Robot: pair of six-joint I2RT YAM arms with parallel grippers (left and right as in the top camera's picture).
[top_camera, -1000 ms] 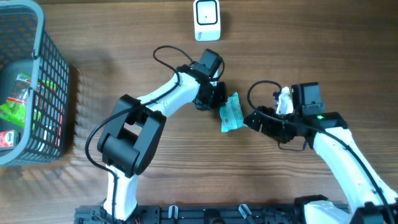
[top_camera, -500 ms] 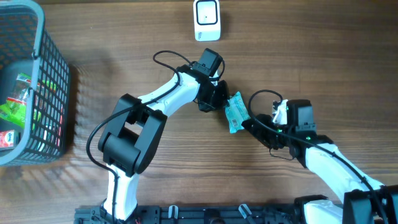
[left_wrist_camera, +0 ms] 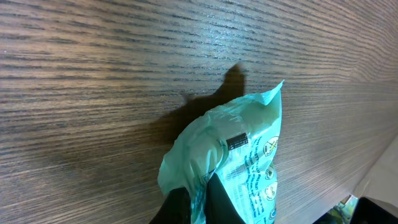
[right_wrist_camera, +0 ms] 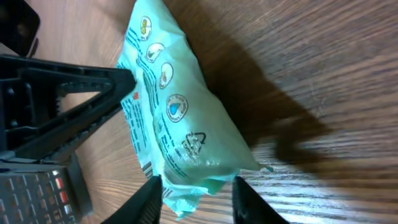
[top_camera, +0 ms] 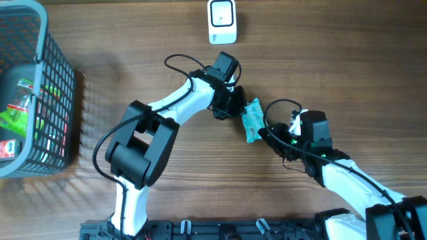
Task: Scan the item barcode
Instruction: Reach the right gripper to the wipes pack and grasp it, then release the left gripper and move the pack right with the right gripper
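Right gripper (top_camera: 261, 135) had moved in from 4 o'clock around the green packet (top_camera: 251, 119), grip unclear. Left gripper (top_camera: 236, 109) pinched it tight and should hold until the right squeezed.

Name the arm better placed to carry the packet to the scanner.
Left, probably: the left fingers are shut on the packet and sit nearer the scanner. The right fingers only straddle the packet's other end, grip unclear.
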